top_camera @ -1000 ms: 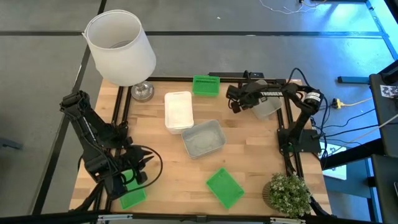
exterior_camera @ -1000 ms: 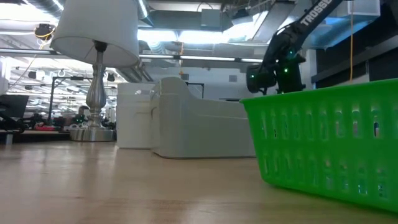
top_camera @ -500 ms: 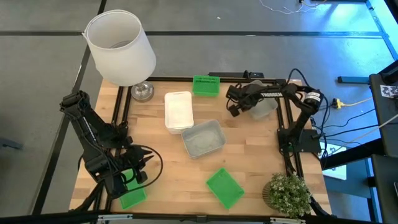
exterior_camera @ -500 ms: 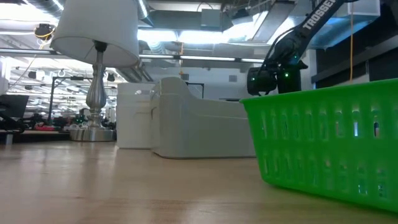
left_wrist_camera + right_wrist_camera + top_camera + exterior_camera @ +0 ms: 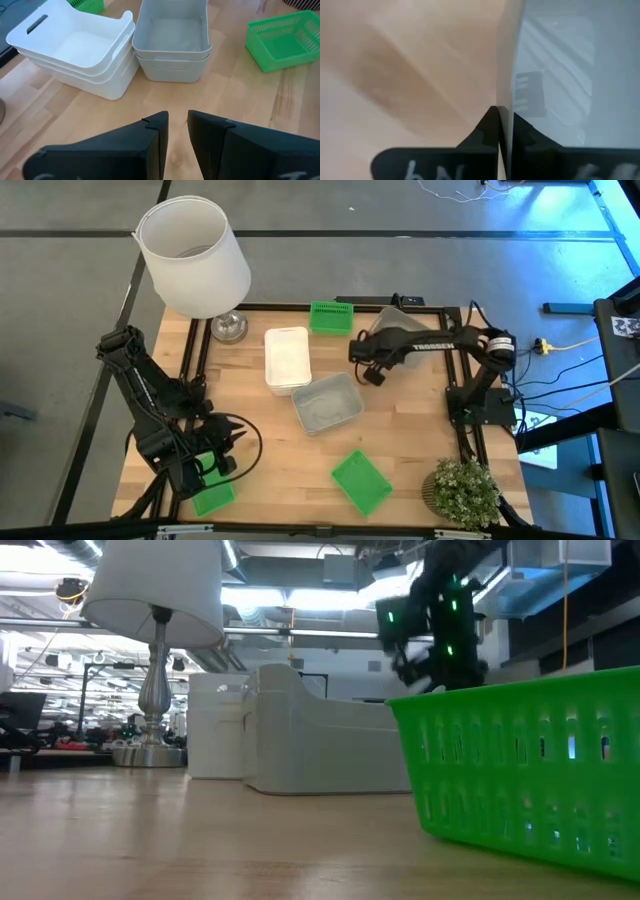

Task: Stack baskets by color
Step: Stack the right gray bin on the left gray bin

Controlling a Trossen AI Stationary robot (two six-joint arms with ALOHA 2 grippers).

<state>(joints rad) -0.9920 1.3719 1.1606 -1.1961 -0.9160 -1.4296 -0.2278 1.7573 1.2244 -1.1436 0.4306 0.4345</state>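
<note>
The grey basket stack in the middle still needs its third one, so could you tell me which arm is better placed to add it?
Right: its pincer is shut on a grey basket, near the grey stack.

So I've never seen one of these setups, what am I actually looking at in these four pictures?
It is a wooden table with two dark robot arms, each ending in a two-finger gripper. One picture looks straight down, one looks across at table height, and two come from cameras on the arms' wrists.

On the table lie small plastic bins to be sorted by colour: a white stack, a grey stack, a green basket near the front, a second green basket at the back, and a third under the left arm. A lamp and a potted plant are only decoration.

The right gripper has closed on the thin wall of a translucent grey bin at the back of the table. The left gripper waits at the front left corner, slightly open, holding nothing.
</note>
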